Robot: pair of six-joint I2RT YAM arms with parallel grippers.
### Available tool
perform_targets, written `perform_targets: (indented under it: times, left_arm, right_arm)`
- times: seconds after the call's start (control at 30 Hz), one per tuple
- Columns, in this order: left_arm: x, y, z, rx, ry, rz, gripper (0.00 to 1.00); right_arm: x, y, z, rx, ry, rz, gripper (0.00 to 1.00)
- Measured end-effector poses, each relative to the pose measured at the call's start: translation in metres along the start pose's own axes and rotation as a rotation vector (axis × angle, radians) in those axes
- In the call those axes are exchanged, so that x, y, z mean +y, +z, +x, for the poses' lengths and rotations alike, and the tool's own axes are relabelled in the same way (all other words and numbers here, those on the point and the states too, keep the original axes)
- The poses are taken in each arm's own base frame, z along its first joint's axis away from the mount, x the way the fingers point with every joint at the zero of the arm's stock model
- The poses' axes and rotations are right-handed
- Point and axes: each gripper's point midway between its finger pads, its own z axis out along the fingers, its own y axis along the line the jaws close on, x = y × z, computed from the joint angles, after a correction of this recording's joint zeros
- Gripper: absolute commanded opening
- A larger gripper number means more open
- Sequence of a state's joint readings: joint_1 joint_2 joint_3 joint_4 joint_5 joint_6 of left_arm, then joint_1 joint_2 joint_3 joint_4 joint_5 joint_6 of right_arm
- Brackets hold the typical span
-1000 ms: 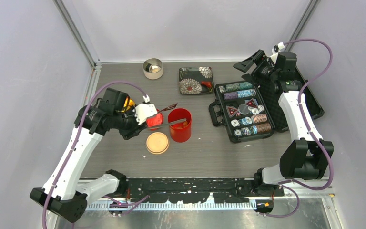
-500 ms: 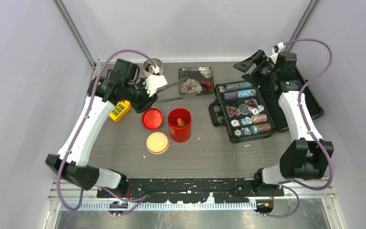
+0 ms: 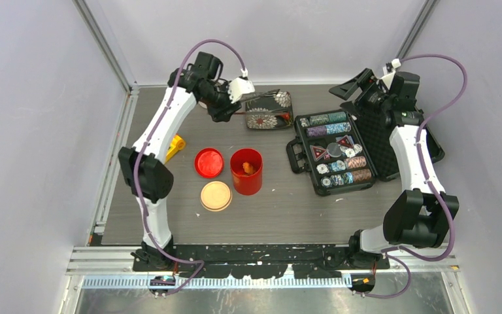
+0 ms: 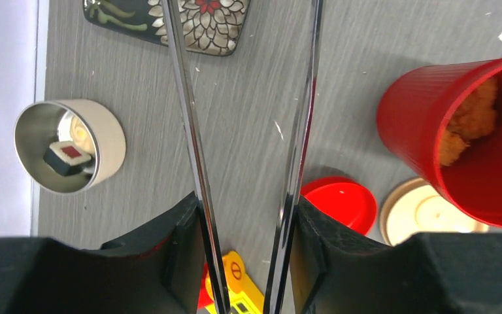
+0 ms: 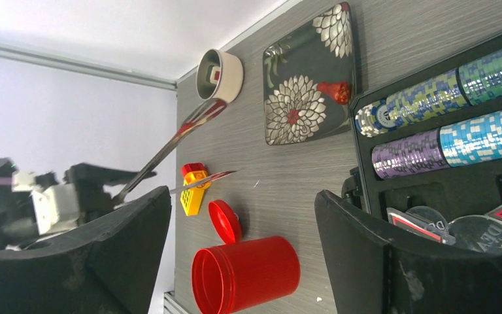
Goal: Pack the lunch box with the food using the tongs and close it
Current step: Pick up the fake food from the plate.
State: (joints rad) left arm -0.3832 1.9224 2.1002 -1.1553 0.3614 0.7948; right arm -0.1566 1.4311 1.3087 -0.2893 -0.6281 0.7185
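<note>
Left claw (image 4: 247,229) grasping slim polished-steel tongs (image 4: 189,131); right claw (image 5: 242,196) released, empty.
Ribbed red canister (image 3: 246,180) mid-table holds a crumbed orange piece (image 3: 248,167); round red lid (image 3: 208,162) at its 9 o'clock, beige disc lid (image 3: 216,195) at 7.

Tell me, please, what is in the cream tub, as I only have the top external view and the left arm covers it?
Observer: The left wrist view shows the cream tub holding a dark-and-white roll piece with a red centre.
Operator: Thank you. Are the tongs carrying anything?
Observer: No. In the right wrist view, the tongs, held in the left pincer, have their tips apart with nothing between them.
</note>
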Motion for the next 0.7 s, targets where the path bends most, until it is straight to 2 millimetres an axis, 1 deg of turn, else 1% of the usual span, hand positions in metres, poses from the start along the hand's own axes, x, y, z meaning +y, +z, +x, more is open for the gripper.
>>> perform_targets:
  times: [0.2, 0.3, 0.4, 0.5, 0.7]
  left_arm:
    - [0.023, 0.051, 0.017, 0.031, 0.057, 0.046, 0.45]
    - [0.033, 0.072, 0.026, 0.035, 0.078, 0.061, 0.44]
    - [0.041, 0.089, 0.031, 0.037, 0.097, 0.067, 0.43]
    - [0.05, 0.103, 0.031, 0.029, 0.126, 0.06, 0.43]
    - [0.06, 0.123, 0.032, 0.018, 0.162, 0.057, 0.43]
  right_arm:
    - [-0.001, -0.008, 0.001, 0.012, -0.002, -0.015, 0.86]
    - [0.001, -0.012, 0.002, 0.016, -0.007, -0.026, 0.86]
    - [0.001, -0.013, 0.002, 0.019, -0.012, -0.031, 0.86]
    - [0.002, -0.013, 0.002, 0.021, -0.011, -0.034, 0.86]
    - [0.001, -0.013, 0.002, 0.022, -0.009, -0.033, 0.86]
